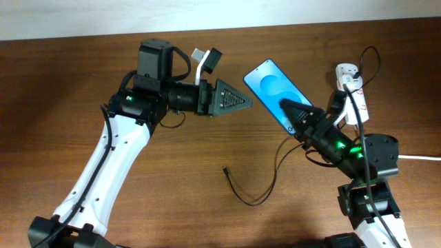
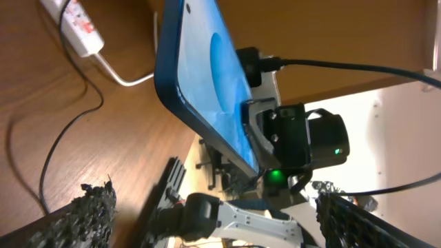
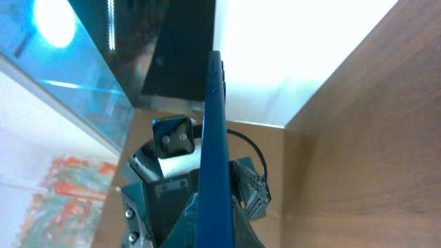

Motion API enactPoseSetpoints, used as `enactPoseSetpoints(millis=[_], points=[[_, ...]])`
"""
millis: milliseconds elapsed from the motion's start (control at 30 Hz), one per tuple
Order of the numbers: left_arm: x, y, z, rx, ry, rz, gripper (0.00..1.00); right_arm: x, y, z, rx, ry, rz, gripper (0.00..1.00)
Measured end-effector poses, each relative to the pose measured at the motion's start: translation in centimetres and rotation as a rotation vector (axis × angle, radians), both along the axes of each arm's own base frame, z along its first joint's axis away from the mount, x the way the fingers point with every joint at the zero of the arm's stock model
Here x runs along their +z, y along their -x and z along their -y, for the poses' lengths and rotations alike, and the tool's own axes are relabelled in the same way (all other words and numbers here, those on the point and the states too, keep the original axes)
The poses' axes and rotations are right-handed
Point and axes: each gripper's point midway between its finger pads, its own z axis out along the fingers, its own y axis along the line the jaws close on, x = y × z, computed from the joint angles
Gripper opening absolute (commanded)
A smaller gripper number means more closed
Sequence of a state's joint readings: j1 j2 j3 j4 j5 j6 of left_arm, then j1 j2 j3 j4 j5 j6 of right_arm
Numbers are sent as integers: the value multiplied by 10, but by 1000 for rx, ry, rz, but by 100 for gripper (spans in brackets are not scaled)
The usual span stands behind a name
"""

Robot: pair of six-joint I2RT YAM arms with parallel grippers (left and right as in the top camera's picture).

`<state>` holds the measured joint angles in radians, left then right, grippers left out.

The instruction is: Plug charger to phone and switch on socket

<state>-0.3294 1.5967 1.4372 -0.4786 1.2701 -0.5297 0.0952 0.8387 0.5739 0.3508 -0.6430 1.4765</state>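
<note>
The phone [image 1: 272, 88], blue screen up, is held off the table at an angle by its lower end in my right gripper [image 1: 295, 118]. In the right wrist view its dark blue edge [image 3: 213, 124] runs up from between the shut jaws [image 3: 215, 224]. My left gripper [image 1: 233, 100] is open and empty, pointing at the phone's left side, with a small gap between them. In the left wrist view the phone [image 2: 200, 76] fills the middle above the spread fingers [image 2: 220, 231]. The charger cable [image 1: 256, 200] lies on the table with its tip [image 1: 226, 169] free. The socket [image 1: 351, 86] lies at the far right.
The socket with its thick white cord [image 2: 76, 27] also shows in the left wrist view, with the thin black cable [image 2: 52, 148] beside it. The white cord leaves the table at the right [image 1: 420, 158]. The table's back edge meets a white wall.
</note>
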Motion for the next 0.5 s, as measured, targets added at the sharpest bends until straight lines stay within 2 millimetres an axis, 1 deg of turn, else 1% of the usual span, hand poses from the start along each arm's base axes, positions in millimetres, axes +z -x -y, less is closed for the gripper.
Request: enactPoseSetpoints(millis=[67, 167, 233, 333, 500], points=[[6, -2, 1, 2, 15, 5, 95, 1, -2, 0, -18, -24, -14, 4], [10, -5, 2, 10, 25, -8, 94, 2, -1, -9, -18, -49, -33, 4], [11, -6, 2, 15, 26, -30, 93, 2, 1, -17, -16, -64, -44, 4], [11, -6, 2, 20, 24, -54, 91, 2, 1, -23, -24, -93, -65, 4], [11, -7, 2, 29, 20, -79, 88, 15, 2, -29, -58, -152, -47, 4]])
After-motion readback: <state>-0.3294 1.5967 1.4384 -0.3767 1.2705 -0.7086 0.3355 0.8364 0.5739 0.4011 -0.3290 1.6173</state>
